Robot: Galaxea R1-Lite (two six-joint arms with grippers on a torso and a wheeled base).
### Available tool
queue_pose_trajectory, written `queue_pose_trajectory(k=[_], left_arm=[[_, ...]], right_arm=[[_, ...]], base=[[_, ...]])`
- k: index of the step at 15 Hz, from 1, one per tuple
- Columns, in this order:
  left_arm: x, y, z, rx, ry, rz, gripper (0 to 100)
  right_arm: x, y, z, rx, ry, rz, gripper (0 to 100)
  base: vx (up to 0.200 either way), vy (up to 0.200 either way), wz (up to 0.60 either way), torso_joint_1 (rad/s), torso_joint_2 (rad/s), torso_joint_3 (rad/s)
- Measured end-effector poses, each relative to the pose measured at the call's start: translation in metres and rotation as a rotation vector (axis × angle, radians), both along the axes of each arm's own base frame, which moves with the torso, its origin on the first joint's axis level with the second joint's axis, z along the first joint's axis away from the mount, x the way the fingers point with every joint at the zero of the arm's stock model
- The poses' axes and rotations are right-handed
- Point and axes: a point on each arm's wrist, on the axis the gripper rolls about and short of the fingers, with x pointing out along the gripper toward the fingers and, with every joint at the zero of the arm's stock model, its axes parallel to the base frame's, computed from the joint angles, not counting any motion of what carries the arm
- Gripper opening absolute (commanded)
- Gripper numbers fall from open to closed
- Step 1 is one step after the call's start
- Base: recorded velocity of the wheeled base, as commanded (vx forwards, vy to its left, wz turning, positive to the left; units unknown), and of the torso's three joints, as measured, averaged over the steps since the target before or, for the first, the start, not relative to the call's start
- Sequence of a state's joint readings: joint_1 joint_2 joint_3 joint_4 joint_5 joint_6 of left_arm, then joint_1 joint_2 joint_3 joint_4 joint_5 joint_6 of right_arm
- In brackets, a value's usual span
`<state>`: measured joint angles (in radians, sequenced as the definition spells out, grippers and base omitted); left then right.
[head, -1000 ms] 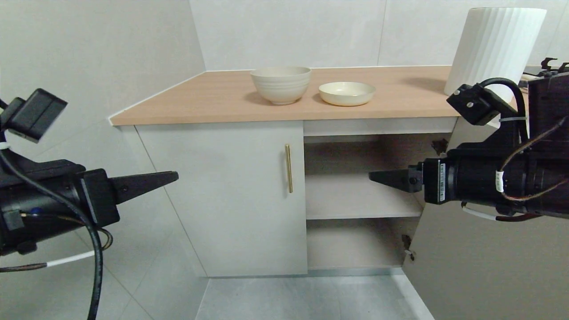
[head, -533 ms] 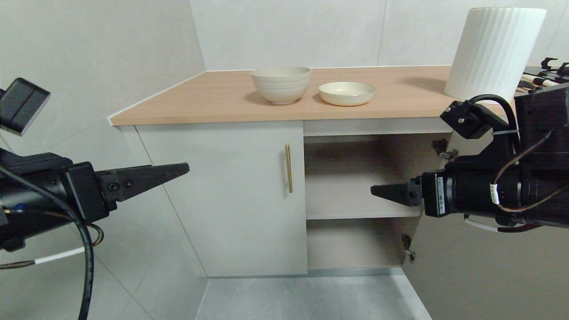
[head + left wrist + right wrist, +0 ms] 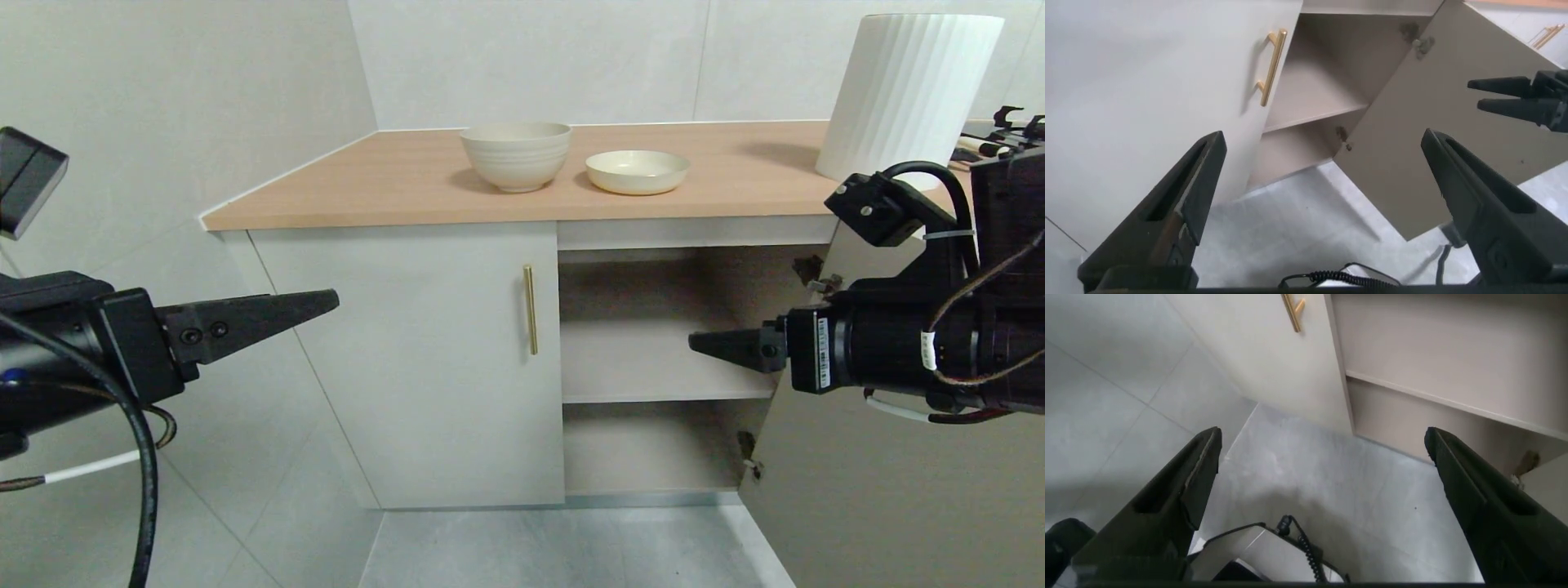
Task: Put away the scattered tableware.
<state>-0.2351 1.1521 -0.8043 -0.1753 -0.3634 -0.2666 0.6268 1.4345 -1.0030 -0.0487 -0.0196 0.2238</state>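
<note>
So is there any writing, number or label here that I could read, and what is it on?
On the right arm, a white label: dark print, too small to read.
Beside it, a white tag: too small to read.
On the bowl, dish and cabinet: no text to be seen.

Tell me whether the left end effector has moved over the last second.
Yes. The left end effector has risen and edged slightly toward the brass door handle.
</note>
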Motion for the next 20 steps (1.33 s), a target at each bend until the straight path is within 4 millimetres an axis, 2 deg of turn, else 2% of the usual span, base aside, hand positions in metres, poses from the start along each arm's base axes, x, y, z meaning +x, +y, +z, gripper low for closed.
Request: queue_pose_trajectory(k=[12,20], left_arm=[[0.002,0.0,-0.002,0.011,0.021,-0.001,100],[0.001,0.0,-0.003,0.011,0.021,-0.001,100]], right_arm=[[-0.01,-0.007,-0.005,-0.001,0.004,0.02,100],[-0.012,-0.008,-0.005,0.002,-0.004,0.02,100]], base=[[0.2,0.0,0.0,0.003,0.0,0.006],[0.0,0.0,0.0,0.0,0.0,0.0]])
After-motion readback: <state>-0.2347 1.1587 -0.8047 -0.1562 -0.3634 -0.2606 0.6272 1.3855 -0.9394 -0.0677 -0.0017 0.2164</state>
